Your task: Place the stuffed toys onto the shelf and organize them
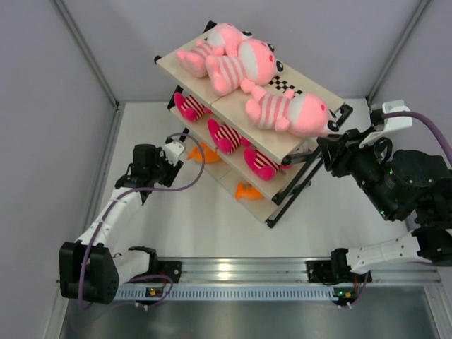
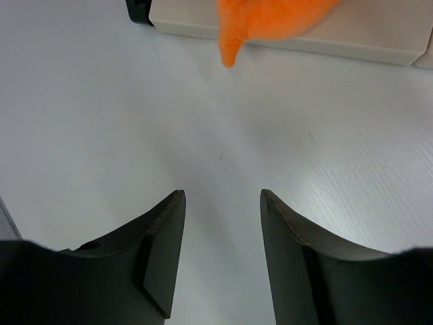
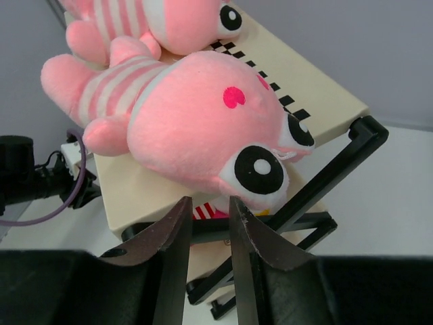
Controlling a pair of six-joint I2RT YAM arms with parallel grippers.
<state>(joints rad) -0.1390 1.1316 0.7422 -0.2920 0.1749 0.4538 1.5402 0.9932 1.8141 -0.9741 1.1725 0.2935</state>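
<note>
The shelf [image 1: 227, 106] stands aslant at upper centre of the top view, with three pale-pink toys [image 1: 286, 113] on its top board, hot-pink toys [image 1: 226, 135] on the middle one and orange toys [image 1: 247, 191] on the lowest. Left of it, the left gripper [image 2: 222, 196] gapes open over the table [image 2: 135, 122]. At its right corner the right gripper [image 3: 210, 203] has its jaws narrowly apart and empty, just below a pale-pink toy's face

White matte table [image 1: 212, 233] lay evenly lit, pale grey-lilac walls [image 1: 42, 85] closed the table in on its left, far and right sides, thin metal posts [image 1: 85, 51] rose at its far corners, ribbed aluminium rail [image 1: 240, 270] ran along its near edge, light glared off the rail's middle.
</note>
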